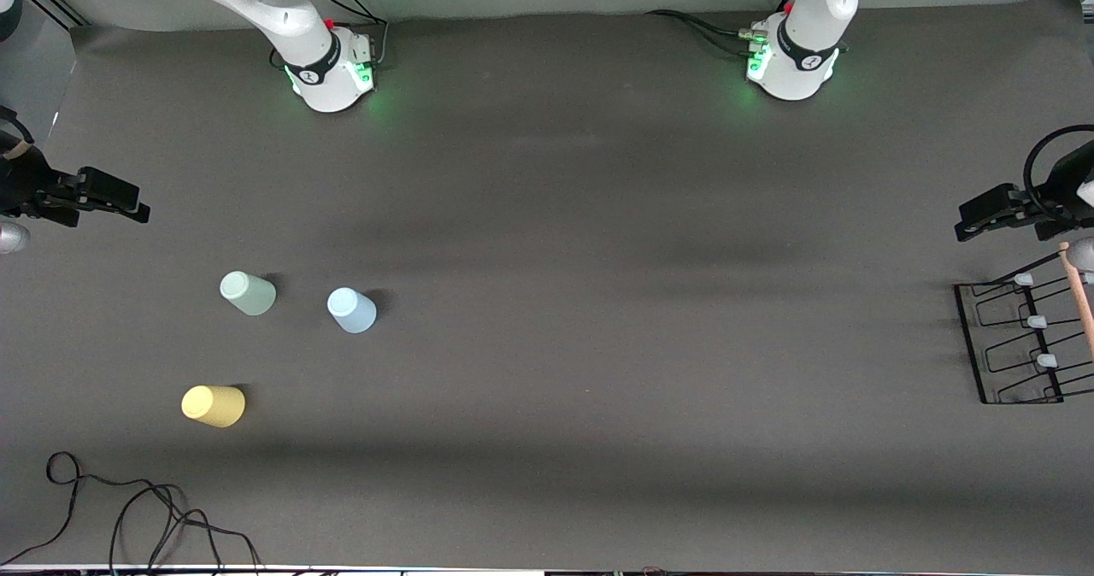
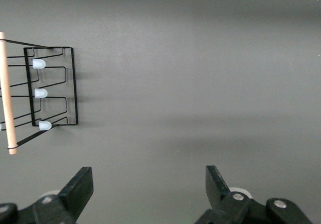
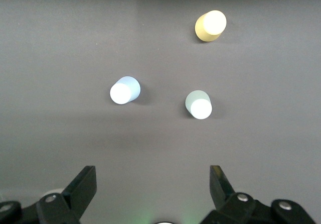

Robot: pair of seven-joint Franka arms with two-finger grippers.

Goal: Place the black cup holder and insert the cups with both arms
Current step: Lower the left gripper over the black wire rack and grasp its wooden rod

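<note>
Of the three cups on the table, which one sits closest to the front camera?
The yellow cup. It lies lowest in the front view, nearer that camera than the pale green cup and the light blue cup, which sit beside each other farther up the table.

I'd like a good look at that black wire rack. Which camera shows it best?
The left wrist view: about half the rack shows, with pegs and the whole wooden handle. The front view cuts part of the handle off too; the right wrist view shows only cups.

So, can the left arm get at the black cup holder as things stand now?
Probably yes. The left gripper hangs open at the left arm's end of the table, and the black cup holder stands close by it, nearer to the front camera, with only bare table around.
</note>
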